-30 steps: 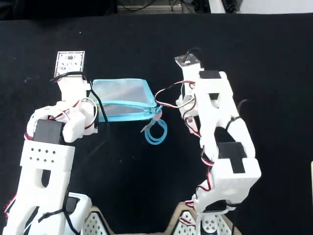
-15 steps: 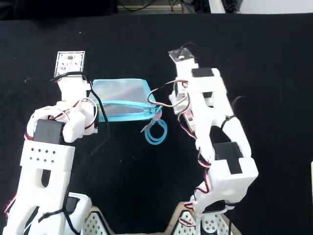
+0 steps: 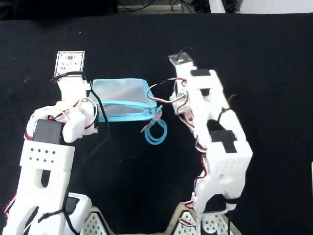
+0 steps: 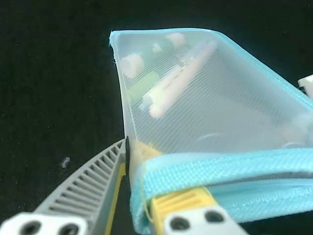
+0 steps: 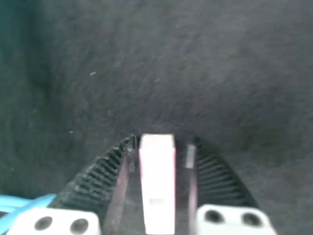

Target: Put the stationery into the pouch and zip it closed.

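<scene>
Worktop (image 3: pixel 254 58) black, carrying 2 arms side by side, with pouch (image 3: pixel 122 98) flat between their far ends. Left arm (image 3: pixel 49 147) stretched forward to the pouch's left end, wrist tipped down. Right arm (image 3: pixel 215 132) reaching lower, forearm angled in toward the pouch's right end, near the slider (image 3: pixel 155 116).

Pouch gripped at its left corner by left end effector (image 4: pixel 134 161), closed on the fabric where the mesh meets the zip (image 4: pixel 230 169). Judged as an anchor, so the pouch cannot slide when something is pushed in or the slider is dragged. Pens (image 4: pixel 176 81) and a few small pieces already inside, visible through the mesh.

Blue loop (image 3: pixel 156 133) trailing from the slider onto the worktop, free to be pulled.

Right end effector (image 5: pixel 161 142) partly open, closing on white block (image 5: pixel 156 196), likely an eraser, lying lengthwise between the fingers over bare worktop. Probably the last item to go in. Cannot tell whether the zip is open enough to take it.
</scene>
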{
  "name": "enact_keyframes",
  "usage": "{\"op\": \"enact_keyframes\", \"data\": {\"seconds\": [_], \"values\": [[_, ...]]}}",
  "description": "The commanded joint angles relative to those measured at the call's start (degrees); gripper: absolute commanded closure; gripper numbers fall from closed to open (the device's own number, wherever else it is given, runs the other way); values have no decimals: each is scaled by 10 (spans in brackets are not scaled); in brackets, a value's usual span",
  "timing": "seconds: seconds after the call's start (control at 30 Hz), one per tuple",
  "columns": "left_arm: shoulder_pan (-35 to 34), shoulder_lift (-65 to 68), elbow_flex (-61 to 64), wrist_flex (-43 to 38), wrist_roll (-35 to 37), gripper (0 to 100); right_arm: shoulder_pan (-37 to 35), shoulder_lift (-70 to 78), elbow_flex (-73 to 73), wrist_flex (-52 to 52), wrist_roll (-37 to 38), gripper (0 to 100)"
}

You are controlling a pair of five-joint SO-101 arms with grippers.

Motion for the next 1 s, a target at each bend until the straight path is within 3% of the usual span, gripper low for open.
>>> {"op": "enact_keyframes", "data": {"seconds": [0.0,0.4,0.6,0.77,0.97], "values": [[0,1,0,-9,2,970,23,-32,-49,32,-4,982],[0,1,0,-9,2,970,15,-343,7,150,-20,988],[0,1,0,-9,2,970,-66,-591,105,146,-20,988],[1,1,0,-9,2,970,-169,-766,182,81,-20,987],[1,1,0,-9,2,970,-265,-926,316,-84,-20,987]]}}
